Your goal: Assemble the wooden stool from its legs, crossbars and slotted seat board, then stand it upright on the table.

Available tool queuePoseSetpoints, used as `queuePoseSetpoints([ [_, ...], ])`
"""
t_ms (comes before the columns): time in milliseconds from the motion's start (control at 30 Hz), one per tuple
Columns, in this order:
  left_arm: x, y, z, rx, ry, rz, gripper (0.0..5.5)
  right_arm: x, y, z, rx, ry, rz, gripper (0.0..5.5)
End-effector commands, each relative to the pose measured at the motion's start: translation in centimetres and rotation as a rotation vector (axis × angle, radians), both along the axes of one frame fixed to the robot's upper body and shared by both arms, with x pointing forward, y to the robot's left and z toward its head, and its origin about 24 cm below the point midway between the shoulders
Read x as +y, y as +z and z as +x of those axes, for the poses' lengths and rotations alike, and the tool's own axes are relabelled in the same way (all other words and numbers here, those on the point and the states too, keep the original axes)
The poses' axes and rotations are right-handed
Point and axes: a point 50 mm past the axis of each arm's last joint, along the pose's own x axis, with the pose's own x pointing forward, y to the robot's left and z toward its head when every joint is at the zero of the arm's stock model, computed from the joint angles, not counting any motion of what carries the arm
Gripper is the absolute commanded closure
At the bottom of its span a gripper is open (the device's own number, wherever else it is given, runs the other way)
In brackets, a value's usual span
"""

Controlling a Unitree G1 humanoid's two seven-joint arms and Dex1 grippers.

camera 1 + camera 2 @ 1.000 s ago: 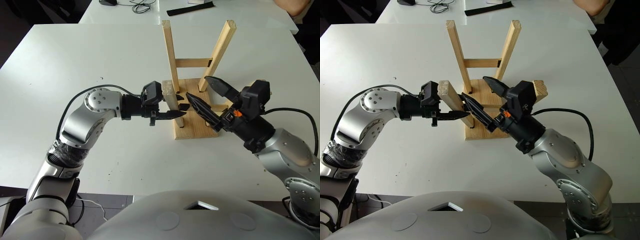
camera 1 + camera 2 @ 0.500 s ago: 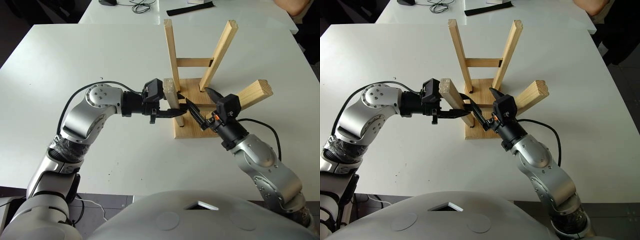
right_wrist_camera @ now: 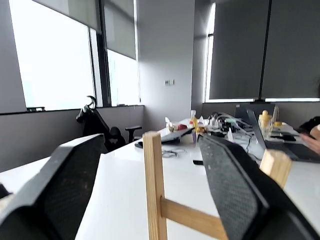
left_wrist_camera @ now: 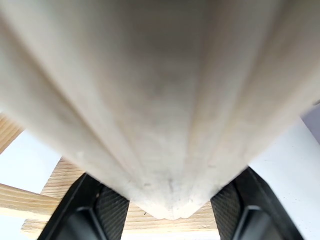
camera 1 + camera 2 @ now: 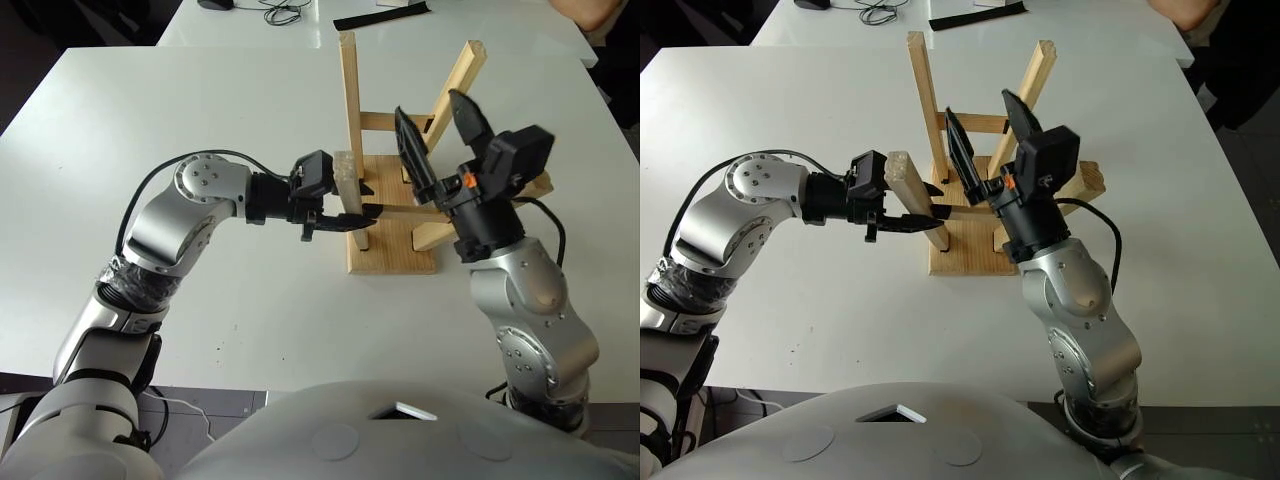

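Observation:
The stool stands upside down on its slotted seat board (image 5: 392, 262) in the middle of the white table. Two far legs (image 5: 349, 90) (image 5: 456, 88) rise upright, joined by a crossbar (image 5: 388, 123). My left gripper (image 5: 348, 217) is shut on the near left leg (image 5: 344, 178); its black pads (image 4: 109, 211) press both sides of the wood. A thin crossbar (image 5: 398, 210) runs from that leg to the near right leg (image 5: 541, 184), which leans outward behind my right arm. My right gripper (image 5: 438, 132) is raised above the board, open, holding nothing.
A black strap (image 5: 381, 18), cables (image 5: 285, 11) and a dark mouse (image 5: 215, 4) lie on the far table. Bare white tabletop (image 5: 200, 110) spreads to the left and in front of the stool. The table's right edge is close to the right arm.
My right gripper has lifted from low over the seat board to a raised, upward-pointing pose. The near right leg still leans outward to the right. My left gripper kept its hold.

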Motion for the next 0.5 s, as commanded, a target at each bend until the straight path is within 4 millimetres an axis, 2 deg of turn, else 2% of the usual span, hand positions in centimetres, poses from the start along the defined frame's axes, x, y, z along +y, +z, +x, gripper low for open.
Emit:
queuePoseSetpoints([
  [33,0.8,-2.6,-0.2,0.067,0.040,0.145,3.46,-0.1,-3.1,0.1,0.148,-0.022,-0.079,2.04],
  [200,0.7,-2.7,-0.3,0.074,0.029,0.153,3.46,-0.4,-12.9,-1.0,0.525,-0.073,-0.305,2.04],
  [267,0.5,-2.7,-0.2,0.073,0.023,0.156,3.46,-0.4,-14.7,-1.5,0.571,-0.087,-0.357,2.04],
  [367,0.4,-2.6,0.0,0.066,0.023,0.158,3.46,0.0,-14.4,-1.2,0.541,-0.096,-0.328,2.04],
  [500,0.4,-2.8,0.2,0.055,0.029,0.170,3.46,0.5,-10.9,-0.1,0.371,-0.105,-0.255,2.04],
])
